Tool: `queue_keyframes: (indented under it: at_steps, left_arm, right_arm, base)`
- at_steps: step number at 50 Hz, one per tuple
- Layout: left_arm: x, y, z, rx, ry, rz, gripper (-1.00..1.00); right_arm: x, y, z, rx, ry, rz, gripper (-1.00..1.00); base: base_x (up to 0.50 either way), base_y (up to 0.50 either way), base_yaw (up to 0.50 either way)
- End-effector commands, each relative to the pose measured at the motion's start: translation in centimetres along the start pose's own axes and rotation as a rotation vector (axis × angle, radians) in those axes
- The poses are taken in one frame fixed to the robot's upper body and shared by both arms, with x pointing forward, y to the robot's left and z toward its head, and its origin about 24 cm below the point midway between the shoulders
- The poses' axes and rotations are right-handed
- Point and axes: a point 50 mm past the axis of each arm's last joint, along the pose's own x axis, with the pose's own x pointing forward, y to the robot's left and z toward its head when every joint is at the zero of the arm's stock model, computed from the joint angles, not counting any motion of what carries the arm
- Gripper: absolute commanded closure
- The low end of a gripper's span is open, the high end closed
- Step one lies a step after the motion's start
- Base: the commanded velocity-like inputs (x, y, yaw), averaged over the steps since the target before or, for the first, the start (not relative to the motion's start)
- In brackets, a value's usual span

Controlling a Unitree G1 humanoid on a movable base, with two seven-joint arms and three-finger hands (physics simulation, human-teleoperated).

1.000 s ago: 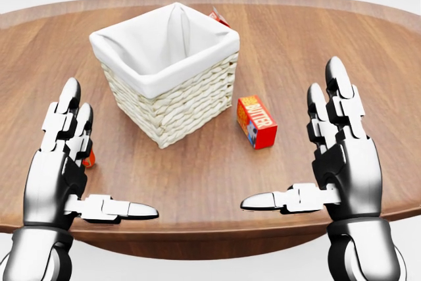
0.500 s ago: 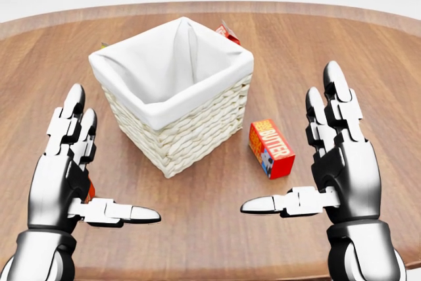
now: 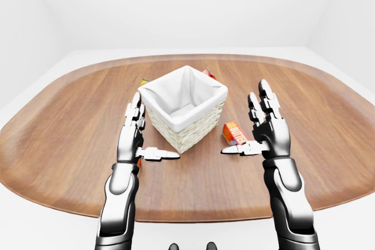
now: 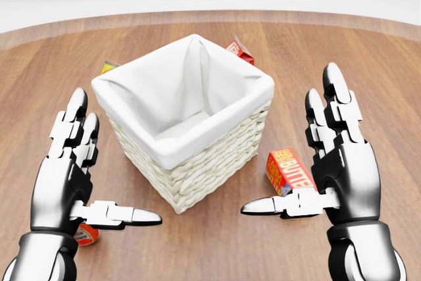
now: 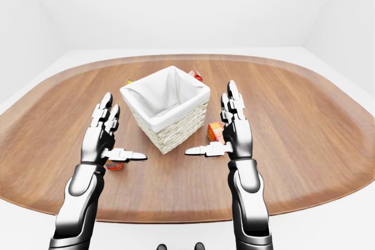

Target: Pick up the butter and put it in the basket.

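The butter (image 4: 285, 168) is a red and orange box lying on the wooden table (image 4: 368, 64), just right of the basket (image 4: 181, 116). The basket is white wicker with a white cloth lining and looks empty. My right hand (image 4: 299, 162) is open, fingers up and thumb pointing left, and its thumb and palm partly cover the butter's lower right. My left hand (image 4: 105, 169) is open at the lower left, left of the basket and holding nothing.
A small red object (image 4: 85, 234) lies on the table under my left hand. A red carton (image 4: 240, 50) and a yellow item (image 4: 108, 67) peek out behind the basket. The oval table's edge (image 3: 176, 218) runs below my arms in the left-eye view.
The camera has moved toward the table: the basket and butter have grown larger and slid down the head view. The butter now sits behind my right thumb. Both hands keep the same open pose.
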Motion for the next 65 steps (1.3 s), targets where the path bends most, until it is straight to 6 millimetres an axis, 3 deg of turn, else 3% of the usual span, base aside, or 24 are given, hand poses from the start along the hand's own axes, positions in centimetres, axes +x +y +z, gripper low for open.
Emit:
queue_keyframes:
  at_steps: [1, 17, 35, 41, 42, 45, 55, 60, 65]
  left_arm:
    - [0.0, 0.0, -0.2, -0.002, 0.008, 0.000, -1.00]
    - [0.2, 0.2, -0.4, -0.002, 0.017, 0.002, -1.00]
    - [0.2, 0.1, -0.3, -0.002, 0.013, -0.002, -1.00]
    - [0.2, 0.1, -0.2, -0.005, 0.008, -0.004, -1.00]
    - [0.2, 0.1, -0.2, -0.005, 0.006, -0.005, -1.00]
    - [0.2, 0.1, -0.1, -0.004, 0.004, -0.004, -1.00]
    - [0.0, 0.0, -0.1, -0.007, 0.003, -0.004, -1.00]
    - [0.0, 0.0, -0.3, -0.010, 0.011, -0.003, -1.00]
    - [0.0, 0.0, -0.4, -0.011, 0.018, -0.004, -1.00]
  right_arm:
    - [0.0, 0.0, 0.0, 0.001, 0.000, 0.000, -1.00]
    - [0.2, 0.5, -0.5, -0.006, 0.019, 0.013, -1.00]
    - [0.3, 0.2, -1.7, -0.076, 0.073, -0.006, -1.00]
    - [0.7, -2.0, -5.5, -0.134, 0.237, -0.099, -1.00]
    - [0.7, -2.9, -7.2, -0.151, 0.313, -0.139, -1.00]
    - [0.4, -4.2, -9.6, -0.208, 0.410, -0.199, -1.00]
    - [-0.8, -7.1, -13.3, -0.315, 0.523, -0.322, -1.00]
    - [-2.4, -9.3, -15.8, -0.389, 0.695, -0.420, -1.00]
    - [-3.6, -9.9, -17.5, -0.419, 0.828, -0.454, -1.00]
  base:
    - [0.29, 0.04, 0.00]
    - [0.27, 0.03, 0.00]
    - [0.01, 0.00, 0.00]
    - [0.00, 0.00, 0.00]
    - [0.00, 0.00, 0.00]
    - [0.00, 0.00, 0.00]
    - [0.00, 0.00, 0.00]
    - [0.00, 0.00, 0.00]
    - [0.00, 0.00, 0.00]
